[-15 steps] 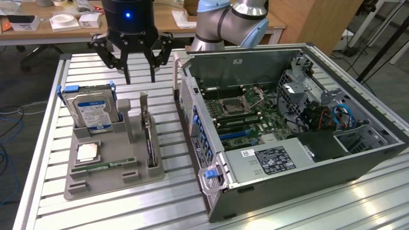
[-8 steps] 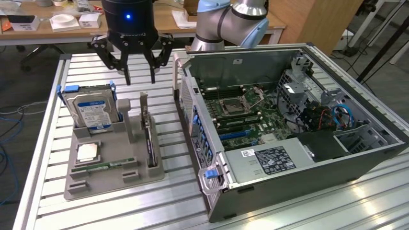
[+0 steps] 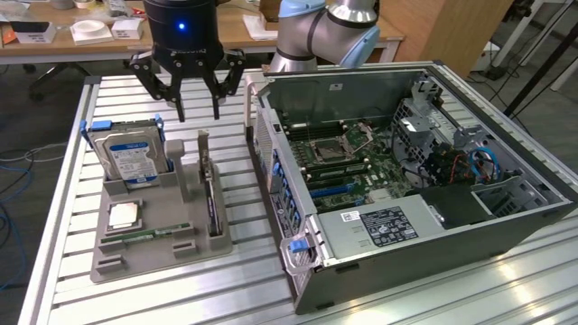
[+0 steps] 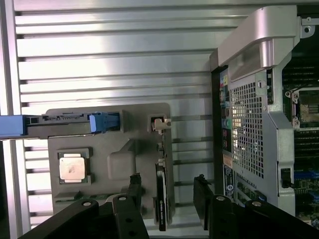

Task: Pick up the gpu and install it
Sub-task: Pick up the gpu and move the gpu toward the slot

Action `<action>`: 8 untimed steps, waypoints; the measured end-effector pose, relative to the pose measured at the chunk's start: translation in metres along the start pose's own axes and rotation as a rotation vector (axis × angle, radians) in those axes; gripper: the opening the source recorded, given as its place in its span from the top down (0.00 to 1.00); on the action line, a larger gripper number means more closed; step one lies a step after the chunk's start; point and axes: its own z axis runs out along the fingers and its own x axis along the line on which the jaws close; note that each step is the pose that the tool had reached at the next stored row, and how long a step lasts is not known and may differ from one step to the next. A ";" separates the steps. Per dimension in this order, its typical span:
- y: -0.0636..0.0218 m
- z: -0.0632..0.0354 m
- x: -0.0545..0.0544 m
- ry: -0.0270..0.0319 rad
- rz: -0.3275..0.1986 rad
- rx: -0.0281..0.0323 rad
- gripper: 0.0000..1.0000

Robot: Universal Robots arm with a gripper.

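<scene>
We read this as a robotics lab: a robot arm at top centre, a slatted aluminium bench carrying an opened computer tower and a grey parts fixture, and a cluttered wooden desk in the upper left, with loose cables on the floor below it.

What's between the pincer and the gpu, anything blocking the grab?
Nothing visible. The open pincer hangs above the gpu, which stands on edge in the grey tray, with clear air between them. The hard drive stands apart, toward the exterior view's left.
</scene>
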 end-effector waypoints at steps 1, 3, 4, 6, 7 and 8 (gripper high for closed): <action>0.0000 0.0004 0.000 0.0000 0.000 0.0000 0.45; 0.0000 0.0010 0.000 0.0000 0.000 0.0000 0.45; -0.0001 0.0014 0.000 0.0000 0.000 0.0000 0.45; -0.0001 0.0020 0.000 0.0001 0.000 0.0000 0.45; -0.0001 0.0023 0.000 0.0001 0.000 0.0001 0.45; -0.0001 0.0027 0.000 0.0000 0.000 0.0000 0.45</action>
